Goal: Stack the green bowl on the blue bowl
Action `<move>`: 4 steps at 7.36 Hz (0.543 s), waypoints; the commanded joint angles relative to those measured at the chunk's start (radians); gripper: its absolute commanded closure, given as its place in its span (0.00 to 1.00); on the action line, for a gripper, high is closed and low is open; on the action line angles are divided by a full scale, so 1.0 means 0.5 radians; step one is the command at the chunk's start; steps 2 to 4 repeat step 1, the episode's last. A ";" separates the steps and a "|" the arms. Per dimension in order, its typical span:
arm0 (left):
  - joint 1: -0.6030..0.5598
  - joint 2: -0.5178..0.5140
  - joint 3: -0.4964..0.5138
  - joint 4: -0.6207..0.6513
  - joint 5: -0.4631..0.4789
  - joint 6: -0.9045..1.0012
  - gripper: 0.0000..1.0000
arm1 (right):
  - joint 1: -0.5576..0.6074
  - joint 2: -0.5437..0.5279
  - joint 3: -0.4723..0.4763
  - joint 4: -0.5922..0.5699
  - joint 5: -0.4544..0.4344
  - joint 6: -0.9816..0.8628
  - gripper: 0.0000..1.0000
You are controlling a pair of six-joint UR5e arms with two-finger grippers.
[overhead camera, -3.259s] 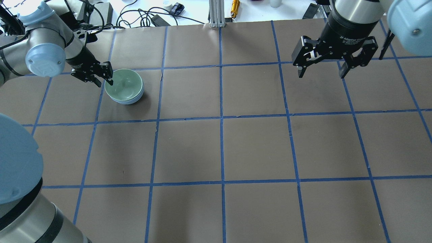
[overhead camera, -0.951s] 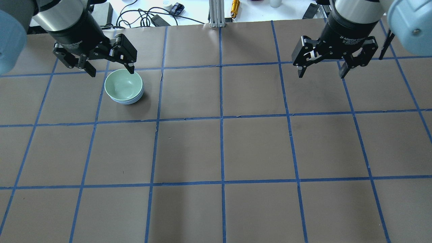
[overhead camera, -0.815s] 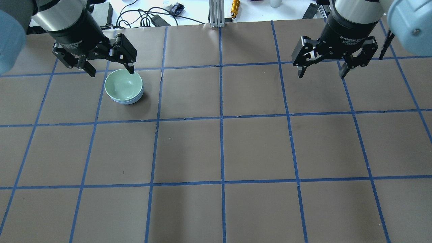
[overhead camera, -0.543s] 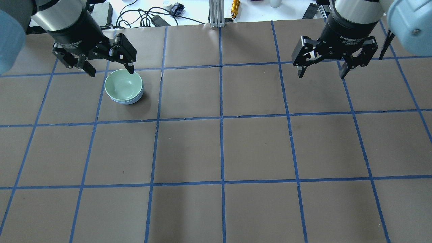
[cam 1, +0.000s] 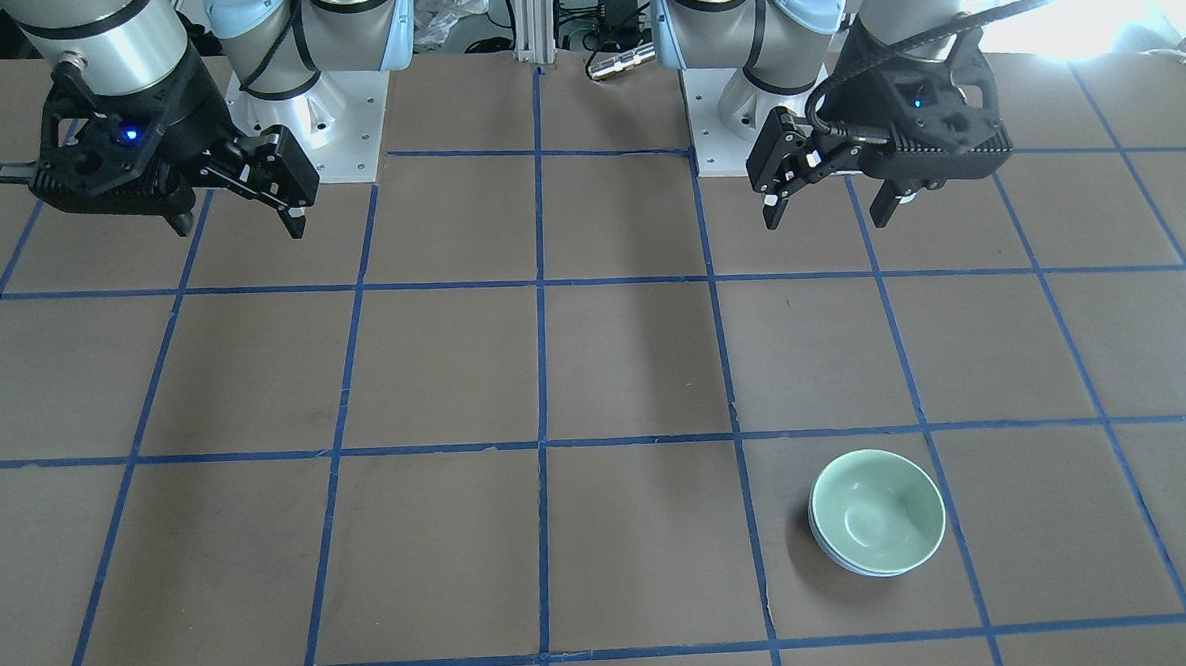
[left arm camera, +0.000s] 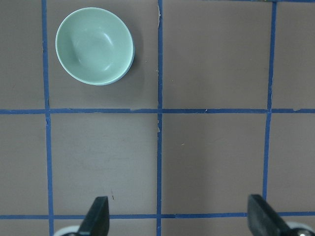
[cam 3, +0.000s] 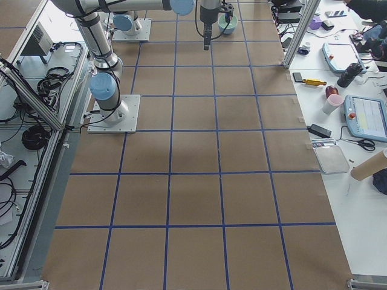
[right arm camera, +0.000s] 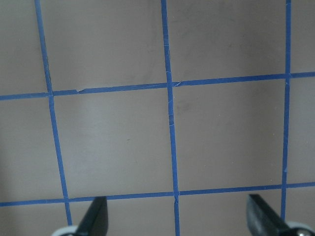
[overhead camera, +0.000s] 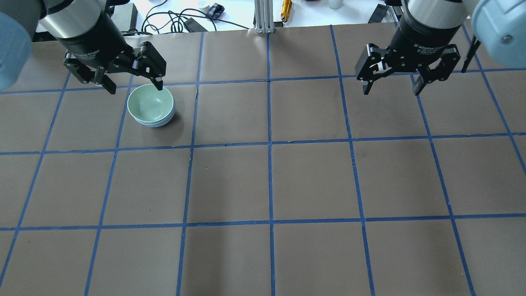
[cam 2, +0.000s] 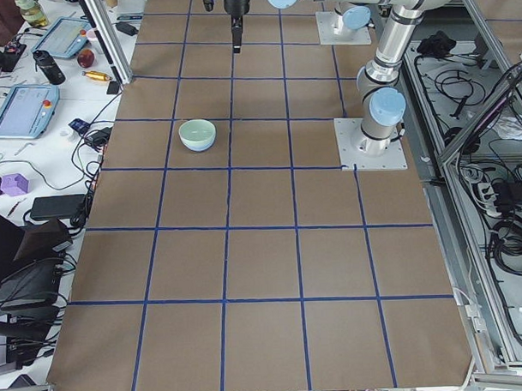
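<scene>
Noting green bowl [overhead camera: 150, 105] nested in blue bowl [overhead camera: 160, 123], on my left side of the table [overhead camera: 312, 181]. Left gripper [overhead camera: 136, 88] raised clear of both bowls, jaws spread, empty. Right gripper [overhead camera: 391, 91] likewise spread, well apart.

brown, blue-gridded table [overhead camera: 312, 181], the blue bowl [overhead camera: 158, 124] directly on it

The desk [overhead camera: 312, 181] is covered in brown sheet, ruled into squares by blue tape [overhead camera: 270, 144]. Past its far edge, between the left pincer [overhead camera: 135, 88] and the right pincer [overhead camera: 391, 91], stands an aluminium post [overhead camera: 263, 16]. A gold-coloured tool [overhead camera: 286, 9] lies just beside it, toward the right pincer. Beyond the left pincer lie black cables [overhead camera: 162, 16] and a black power brick [overhead camera: 194, 24].
</scene>
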 commanded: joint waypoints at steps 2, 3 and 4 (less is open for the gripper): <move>0.000 -0.001 -0.001 0.001 0.000 0.003 0.00 | 0.000 0.000 0.000 0.000 0.000 0.000 0.00; 0.000 -0.001 -0.001 0.001 0.000 0.003 0.00 | 0.000 0.000 0.000 0.000 0.000 0.000 0.00; 0.000 -0.001 -0.001 0.001 0.000 0.003 0.00 | 0.000 0.000 0.000 0.000 0.000 0.000 0.00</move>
